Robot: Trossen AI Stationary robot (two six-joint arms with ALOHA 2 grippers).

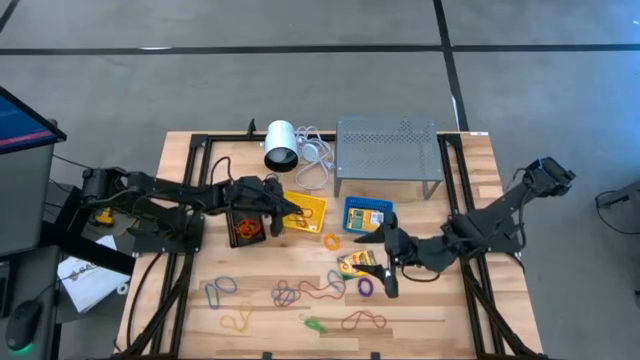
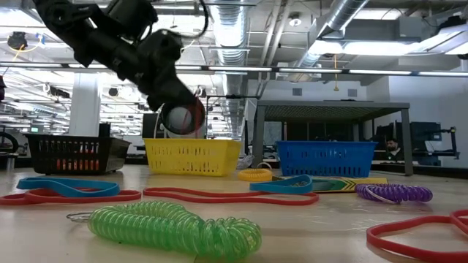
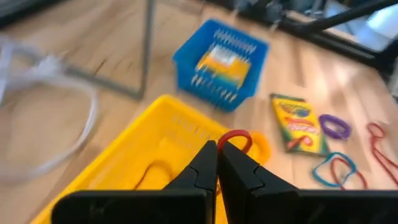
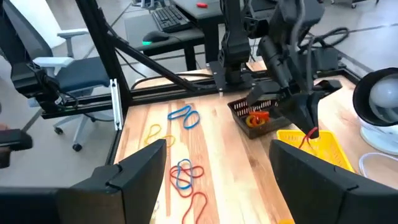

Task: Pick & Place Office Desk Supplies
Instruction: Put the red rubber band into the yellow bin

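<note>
Left gripper (image 3: 217,149) is clamped on a red rubber band (image 3: 237,139) above the yellow tray (image 3: 163,134); right gripper (image 1: 383,263) hangs wide over the crayon box (image 1: 357,262).

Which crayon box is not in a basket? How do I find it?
Find the grey metal rack at the table's back. In front of it sits a blue basket, and nearer still the loose crayon box lies flat on the wood, beside a purple band. It is yellow and green.
</note>
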